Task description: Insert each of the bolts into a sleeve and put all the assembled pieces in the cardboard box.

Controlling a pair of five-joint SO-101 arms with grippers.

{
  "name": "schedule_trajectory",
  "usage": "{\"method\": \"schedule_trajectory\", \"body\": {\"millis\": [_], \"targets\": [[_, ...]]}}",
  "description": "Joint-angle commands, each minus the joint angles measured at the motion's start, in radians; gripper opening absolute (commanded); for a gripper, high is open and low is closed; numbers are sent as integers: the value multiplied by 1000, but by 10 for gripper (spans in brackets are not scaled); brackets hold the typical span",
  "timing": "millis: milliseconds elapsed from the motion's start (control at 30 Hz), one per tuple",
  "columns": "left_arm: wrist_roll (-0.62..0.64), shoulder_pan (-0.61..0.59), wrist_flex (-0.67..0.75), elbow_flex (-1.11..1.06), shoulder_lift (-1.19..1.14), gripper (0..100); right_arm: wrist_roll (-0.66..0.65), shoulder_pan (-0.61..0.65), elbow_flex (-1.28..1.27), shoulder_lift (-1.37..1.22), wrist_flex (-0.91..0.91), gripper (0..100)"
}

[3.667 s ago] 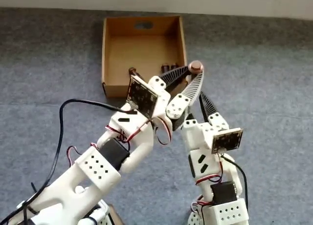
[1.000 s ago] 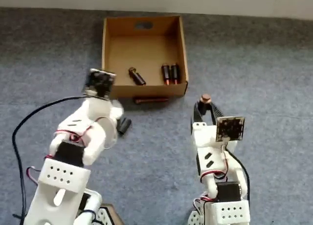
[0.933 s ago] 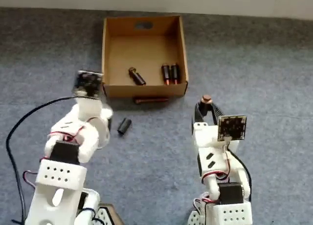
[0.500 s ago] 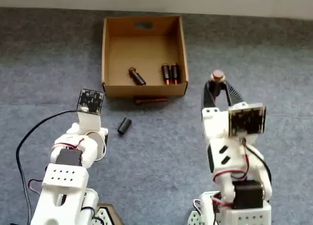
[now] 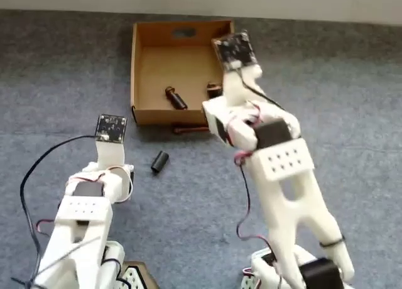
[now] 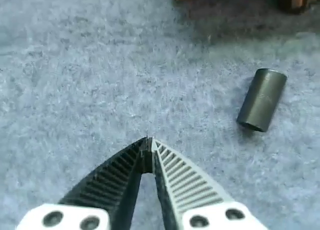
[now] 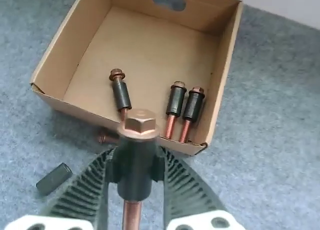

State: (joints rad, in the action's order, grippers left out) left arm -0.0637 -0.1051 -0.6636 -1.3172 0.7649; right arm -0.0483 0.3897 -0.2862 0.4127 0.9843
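High view lays out the whole job: the grey bench (image 5: pixel 352 81), the cardboard box (image 5: pixel 134 69) at its far side, and the right arm (image 5: pixel 276 157) stretched over the box's near wall, its bulk covering one corner of the box's inside. Right wrist view supplies what that bulk covers. There the right hand (image 7: pixel 135 157) is clenched on the held piece (image 7: pixel 134 175), a dark sleeve with a copper bolt through it, bolt head toward the camera. It hangs about over the box's near wall, though I cannot tell whether it has fully crossed that wall. The same view counts three finished pieces (image 7: pixel 175 105) on the box floor, two side by side against one side wall and one apart toward the middle. The high view makes out the lone one plainly and just an end of another.

The step in hand looks like the drop. To do it well, I would carry the piece past the near wall and over the bare cardboard in the box's far half. Lower it before letting go — a high release could bounce it or shake the bolt out of its sleeve.

Left wrist view adds the left hand (image 6: pixel 148 142), closed on nothing, over the bench short of the box. Just beyond it the loose sleeve (image 6: pixel 261 100) lies on its side, and the loose bolt (image 5: pixel 188 129) rests against the outside of the box's near wall. One pairing is left to do.
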Motion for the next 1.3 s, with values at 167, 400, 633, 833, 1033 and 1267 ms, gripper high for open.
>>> {"method": "schedule_trajectory", "body": {"millis": [167, 400, 633, 833, 1033, 1267], "targets": [[12, 7, -17, 219, -315, 8, 129, 16, 424, -375, 2, 5], [12, 12, -26, 223, -315, 8, 118, 12, 768, -742, 2, 5], [12, 13, -26, 222, -317, 8, 118, -24, 1112, -1102, 2, 5], [12, 13, -25, 222, -317, 8, 118, -27, 1334, -1351, 12, 5], [12, 13, -25, 223, -320, 8, 118, -24, 1465, -1460, 84, 5], [12, 13, -23, 223, -320, 8, 118, -35, 1563, -1480, 202, 5]]}}
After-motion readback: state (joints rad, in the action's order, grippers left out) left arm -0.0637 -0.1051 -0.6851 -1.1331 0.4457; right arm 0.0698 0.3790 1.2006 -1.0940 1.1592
